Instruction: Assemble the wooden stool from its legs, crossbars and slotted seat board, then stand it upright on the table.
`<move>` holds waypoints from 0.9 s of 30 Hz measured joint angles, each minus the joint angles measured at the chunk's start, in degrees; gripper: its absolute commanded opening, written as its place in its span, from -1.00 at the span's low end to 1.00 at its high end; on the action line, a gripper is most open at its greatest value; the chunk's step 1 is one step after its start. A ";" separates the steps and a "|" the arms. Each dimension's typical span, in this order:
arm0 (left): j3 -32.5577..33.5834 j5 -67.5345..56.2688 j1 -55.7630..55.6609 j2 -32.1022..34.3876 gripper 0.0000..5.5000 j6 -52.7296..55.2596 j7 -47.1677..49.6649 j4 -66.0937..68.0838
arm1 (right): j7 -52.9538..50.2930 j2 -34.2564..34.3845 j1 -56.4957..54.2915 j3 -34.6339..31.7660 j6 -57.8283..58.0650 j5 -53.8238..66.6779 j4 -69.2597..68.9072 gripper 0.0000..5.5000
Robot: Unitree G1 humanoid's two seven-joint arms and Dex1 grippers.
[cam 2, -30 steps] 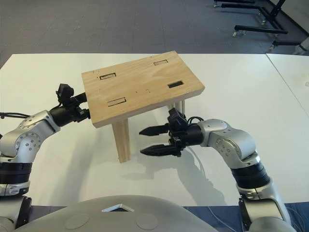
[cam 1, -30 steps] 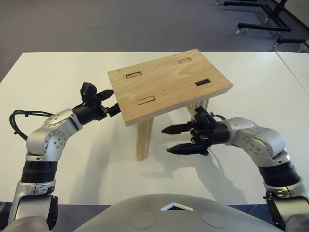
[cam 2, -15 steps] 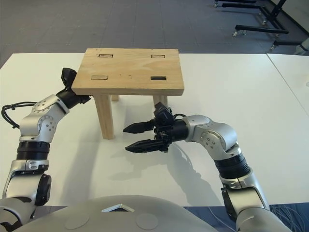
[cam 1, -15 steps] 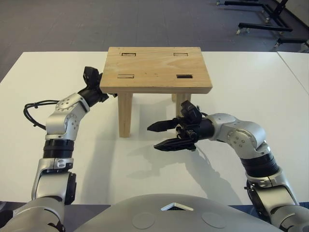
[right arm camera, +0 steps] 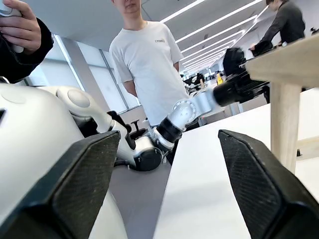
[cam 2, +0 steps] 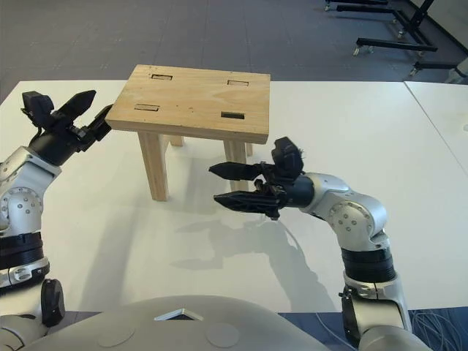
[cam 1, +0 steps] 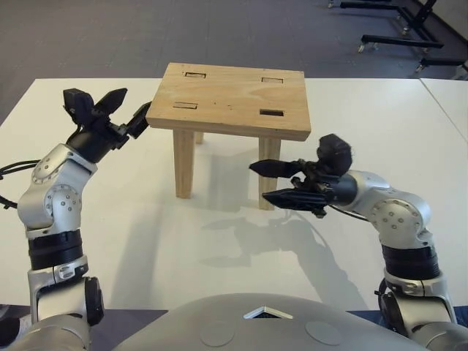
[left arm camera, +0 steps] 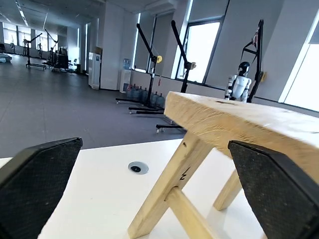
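The wooden stool (cam 1: 230, 99) stands upright on its legs in the middle of the white table (cam 1: 219, 248), slotted seat board on top. My left gripper (cam 1: 130, 107) is open just off the seat's left edge, its lower fingertip close to the corner, nothing held. In the left wrist view both pads (left arm camera: 35, 189) frame a slanted leg and crossbar (left arm camera: 172, 191). My right gripper (cam 1: 259, 181) is open at the front right leg (cam 1: 268, 172), fingers pointing left, one above the other. The right wrist view shows the front left leg beyond the pads (right arm camera: 264, 179).
Bare table surface lies in front of and to both sides of the stool. A second table (cam 1: 450, 99) adjoins at the right. A black cable (cam 1: 11, 170) trails by my left arm. Black wheeled frames (cam 1: 398, 36) stand on the floor behind.
The stool went from tilted and lifted to standing level on the table. My left gripper rose away from the seat's edge. My right gripper rose toward the front right leg.
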 measured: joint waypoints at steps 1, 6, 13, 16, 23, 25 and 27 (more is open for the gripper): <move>3.07 -2.83 2.47 -0.77 0.96 -0.16 1.20 -4.18 | -2.94 0.03 0.58 -4.47 -0.66 5.48 -1.85 0.31; 9.80 -7.82 -0.18 -2.88 0.96 -3.34 12.49 -13.82 | -17.01 2.99 -2.60 -12.67 -7.76 13.15 -5.88 0.31; -1.18 3.06 -7.49 -10.42 0.96 -10.64 24.57 -17.62 | -34.37 16.76 -7.66 -1.50 -30.05 -21.59 -3.92 0.31; -5.43 7.32 -7.59 -15.56 0.96 -13.85 28.42 -18.47 | -36.59 20.33 -7.35 2.42 -38.02 -32.01 -3.20 0.31; -11.25 20.81 -8.12 -16.00 0.96 -20.28 29.85 -13.94 | -48.81 24.60 -13.21 1.20 -51.79 -49.27 7.38 0.31; -12.25 24.01 -8.12 -15.94 0.96 -22.27 29.77 -12.31 | -49.55 24.75 -13.72 1.44 -52.40 -50.30 7.91 0.31; -12.92 27.96 -8.10 -15.94 0.96 -23.74 30.43 -10.67 | -49.94 25.01 -14.06 1.94 -52.56 -51.01 8.69 0.31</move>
